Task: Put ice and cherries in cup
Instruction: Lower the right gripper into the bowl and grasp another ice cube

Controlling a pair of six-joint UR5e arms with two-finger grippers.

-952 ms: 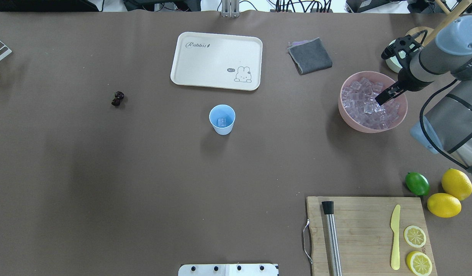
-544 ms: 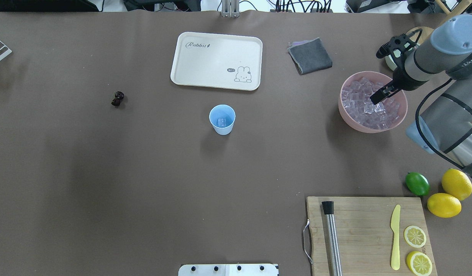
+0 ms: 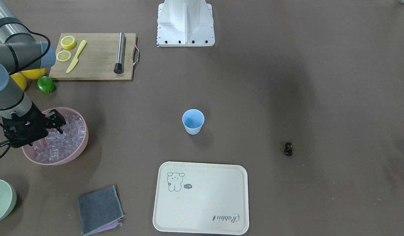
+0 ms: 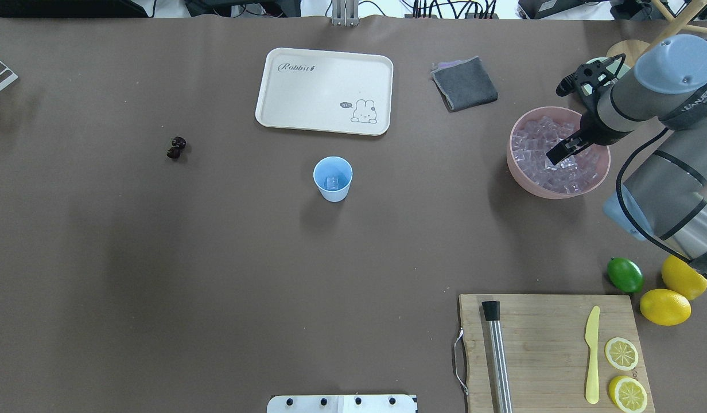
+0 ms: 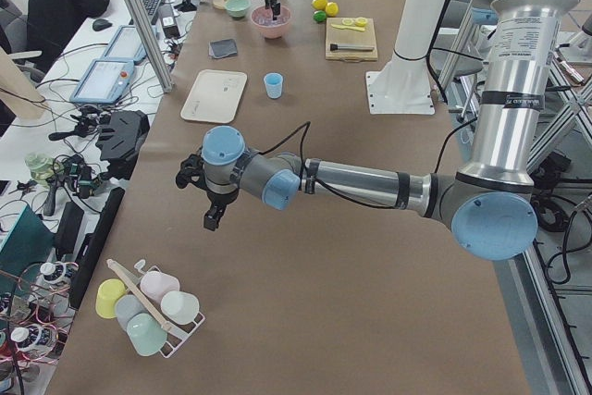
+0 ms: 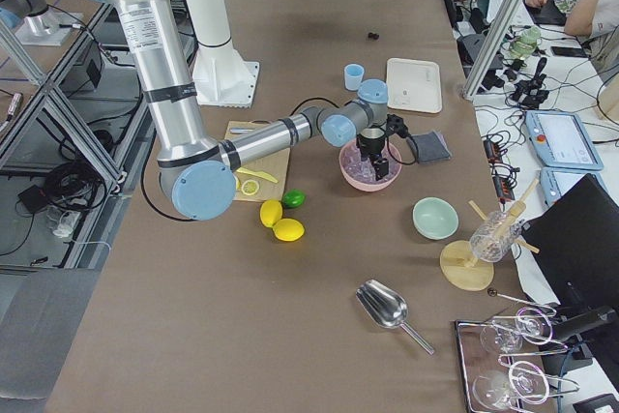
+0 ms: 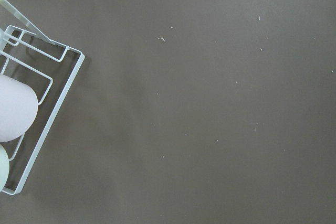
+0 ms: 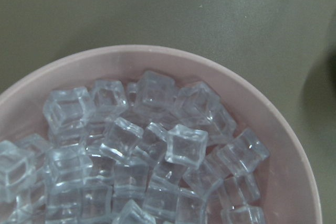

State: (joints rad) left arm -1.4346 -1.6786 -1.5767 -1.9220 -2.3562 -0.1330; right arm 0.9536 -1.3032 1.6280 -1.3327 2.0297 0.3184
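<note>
Cup (image 4: 333, 179) stands upright mid-table w/ one ice cube (image 4: 331, 182) lying at its bottom. The rest of the ice (image 4: 535, 151) is heaped in a pink bowl (image 4: 560, 194), well off to the cup's right (robot's right). R gripper (image 4: 554, 156) hangs over that bowl, tips angled down at the heap. Can't tell how far apart its fingers are, or if they pinch a cube. R wrist cam shows piled cubes, bowl rim & bare table.

Cherries (image 4: 176, 147) lie on bare table well to the cup's left, a bit farther from the robot than the cup, nothing touching them. L gripper (image 5: 213, 219) hangs above the table far out on the cup's left, past the cherries, near a wire rack (image 5: 153, 312) of pastel cups; it's open.

Cream tray (image 4: 325, 90) sits just beyond the cup, away from the robot. Grey cloth (image 4: 464, 84) lies beyond & right of the cup, approx btw tray & bowl.
</note>
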